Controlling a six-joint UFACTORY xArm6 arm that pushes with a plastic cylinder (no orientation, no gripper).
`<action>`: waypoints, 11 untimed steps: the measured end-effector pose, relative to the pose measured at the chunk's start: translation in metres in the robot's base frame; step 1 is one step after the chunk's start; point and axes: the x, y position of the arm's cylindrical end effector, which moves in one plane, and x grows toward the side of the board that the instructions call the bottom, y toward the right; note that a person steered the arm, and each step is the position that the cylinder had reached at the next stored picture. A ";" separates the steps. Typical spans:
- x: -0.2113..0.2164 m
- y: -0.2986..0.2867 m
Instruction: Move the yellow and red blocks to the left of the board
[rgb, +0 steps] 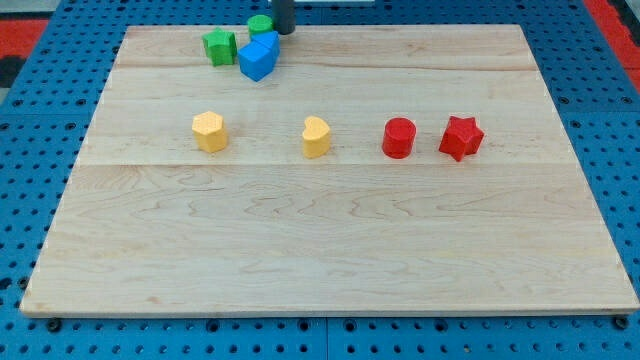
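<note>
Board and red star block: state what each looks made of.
Board: light unfinished-looking wood, with visible grain and plank seams, matte. Red star block: solid even colour with a slight sheen; painted wood or plastic, cannot tell which.

Only a short piece of the robot's body is visible, at the view's top edge, a little left of the middle. It is a straight rod, dark grey and almost black, with a smooth, rounded outline like a cylinder. Its surface looks matte and plain; I can see no markings, screws, cables or joints on it. The upper part is cut off by the frame, so the arm itself does not show. My tip (284, 32) is the lower end of this rod, and it looks blunt and flat, of the same dark colour.
</note>
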 end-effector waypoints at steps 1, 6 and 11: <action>0.011 -0.033; 0.114 0.416; 0.217 0.244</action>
